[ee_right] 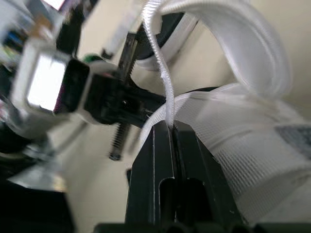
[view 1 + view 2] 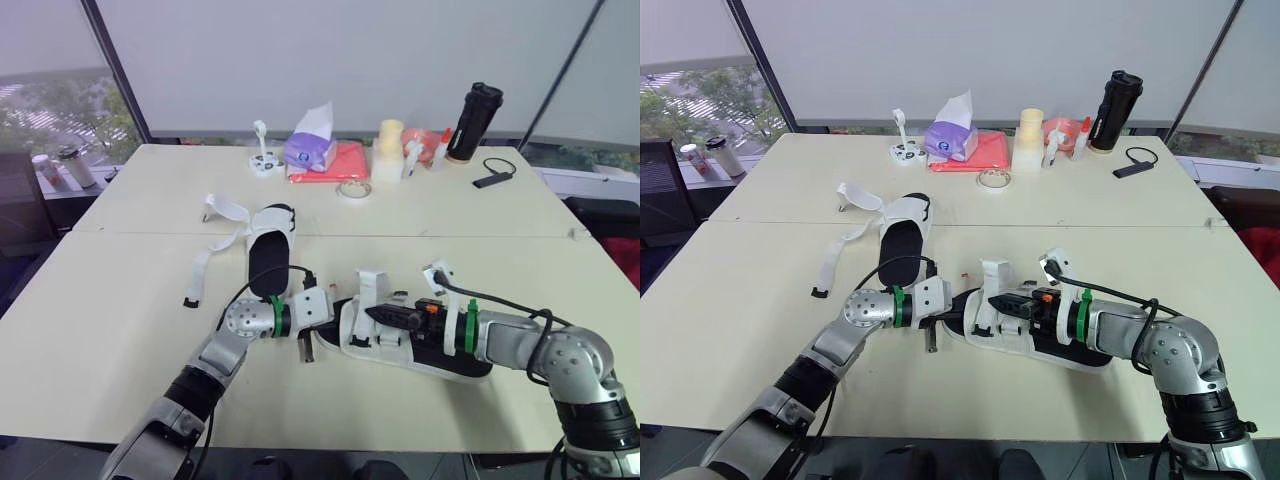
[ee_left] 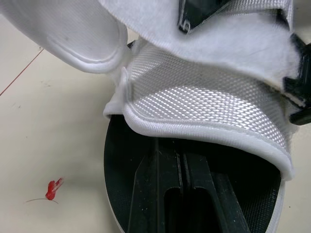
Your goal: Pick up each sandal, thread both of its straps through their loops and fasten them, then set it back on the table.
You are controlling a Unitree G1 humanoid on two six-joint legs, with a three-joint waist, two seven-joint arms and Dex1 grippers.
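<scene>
The near sandal [image 2: 455, 362], black-soled with white mesh straps, lies at the table's front centre. My left gripper [image 2: 330, 312] is at its toe end, its fingers [image 3: 160, 194] shut on the black sole under the front mesh band [image 3: 204, 102]. My right gripper [image 2: 374, 314] reaches in over the sandal from the right and is shut on a thin white strap [image 1: 164, 73] that stands up edge-on from its fingertips. The second sandal [image 2: 270, 250] lies farther back on the left, untouched, with its long straps [image 2: 205, 262] lying loose on the table.
At the back stand a purple tissue pack [image 2: 310, 150] on a red cloth [image 2: 340, 165], a tape roll [image 2: 352, 190], a cream cup stack [image 2: 389, 148], a black bottle [image 2: 473, 122] and a small black device [image 2: 492, 179]. A red mark [image 3: 53, 188] is on the table beside the toe.
</scene>
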